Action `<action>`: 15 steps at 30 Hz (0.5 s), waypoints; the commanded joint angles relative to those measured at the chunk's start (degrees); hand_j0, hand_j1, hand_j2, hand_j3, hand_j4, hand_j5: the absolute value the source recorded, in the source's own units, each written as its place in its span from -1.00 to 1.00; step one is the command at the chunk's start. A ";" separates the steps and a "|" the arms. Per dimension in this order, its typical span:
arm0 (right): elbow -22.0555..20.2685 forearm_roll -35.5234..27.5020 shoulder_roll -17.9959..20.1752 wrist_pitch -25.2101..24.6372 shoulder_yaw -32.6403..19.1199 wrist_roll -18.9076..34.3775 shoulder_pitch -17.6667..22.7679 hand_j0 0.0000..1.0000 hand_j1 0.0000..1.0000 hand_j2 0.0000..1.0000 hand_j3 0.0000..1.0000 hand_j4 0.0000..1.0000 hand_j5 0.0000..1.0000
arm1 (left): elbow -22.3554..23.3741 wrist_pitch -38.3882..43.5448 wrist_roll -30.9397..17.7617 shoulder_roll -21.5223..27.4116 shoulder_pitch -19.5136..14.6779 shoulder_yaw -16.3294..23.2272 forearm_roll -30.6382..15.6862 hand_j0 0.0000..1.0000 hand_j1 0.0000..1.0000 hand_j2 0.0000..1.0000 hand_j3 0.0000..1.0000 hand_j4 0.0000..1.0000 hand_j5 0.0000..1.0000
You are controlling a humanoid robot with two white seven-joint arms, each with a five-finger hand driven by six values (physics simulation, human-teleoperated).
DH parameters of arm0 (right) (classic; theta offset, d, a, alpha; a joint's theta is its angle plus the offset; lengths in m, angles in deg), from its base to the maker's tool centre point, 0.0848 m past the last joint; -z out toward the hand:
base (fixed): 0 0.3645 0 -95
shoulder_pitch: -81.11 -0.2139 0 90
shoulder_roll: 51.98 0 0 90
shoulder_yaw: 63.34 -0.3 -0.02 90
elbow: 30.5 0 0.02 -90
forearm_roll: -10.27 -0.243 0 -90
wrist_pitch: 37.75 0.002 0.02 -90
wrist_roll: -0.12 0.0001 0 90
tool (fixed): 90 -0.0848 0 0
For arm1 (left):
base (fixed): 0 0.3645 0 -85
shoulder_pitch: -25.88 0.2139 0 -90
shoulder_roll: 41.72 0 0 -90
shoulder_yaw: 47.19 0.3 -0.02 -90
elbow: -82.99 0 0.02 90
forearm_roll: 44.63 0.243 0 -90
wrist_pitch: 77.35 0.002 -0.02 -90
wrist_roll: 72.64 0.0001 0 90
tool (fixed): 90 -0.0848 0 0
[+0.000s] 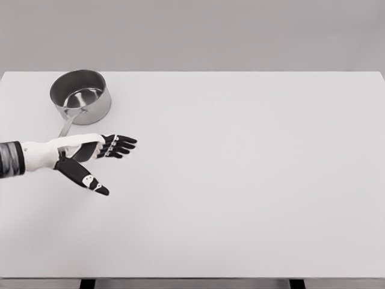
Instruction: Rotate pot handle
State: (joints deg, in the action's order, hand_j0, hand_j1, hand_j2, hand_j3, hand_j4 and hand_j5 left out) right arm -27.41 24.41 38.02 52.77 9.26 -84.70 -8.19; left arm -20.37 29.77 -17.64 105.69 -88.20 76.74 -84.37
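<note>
Table legs (88, 283) show as two dark stubs at the bottom edge, under the near rim of a wide white table (252, 192) that fills most of the head view. Farther in, on the left side, the left hand (84, 155) reaches in from the picture's left edge on a white forearm with a dark banded cuff. Its palm is white, its fingers (119, 146) black and stretched out toward the right, and the thumb (84, 176) splays down and away from them; the hand is spread and holds nothing. Just beyond the hand lies the pot handle (67, 125), a thin metal strip slanting from the pot toward the hand's back, its near end at or just behind the wrist end of the palm; contact cannot be judged. Farthest back, near the table's far left corner, stands the steel pot (80, 96), upright and open-topped, its shiny inside visible.
</note>
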 commanded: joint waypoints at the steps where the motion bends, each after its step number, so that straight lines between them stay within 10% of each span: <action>1: 0.07 0.01 0.00 0.00 0.00 0.01 0.00 1.00 1.00 1.00 1.00 1.00 1.00 | 0.00 1.60 -0.01 1.91 -0.26 0.00 -3.67 1.00 1.00 1.00 1.00 1.00 1.00; 15: -0.02 0.01 0.00 0.00 0.00 0.01 0.00 1.00 1.00 1.00 1.00 1.00 1.00 | 0.18 3.44 -0.01 0.86 -3.34 0.17 -2.62 1.00 1.00 1.00 1.00 1.00 1.00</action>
State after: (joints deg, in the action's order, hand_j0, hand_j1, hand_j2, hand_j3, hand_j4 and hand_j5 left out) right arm -27.42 24.41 38.02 52.77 9.26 -84.70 -8.19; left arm -20.21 32.33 -17.64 106.56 -91.54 76.91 -86.94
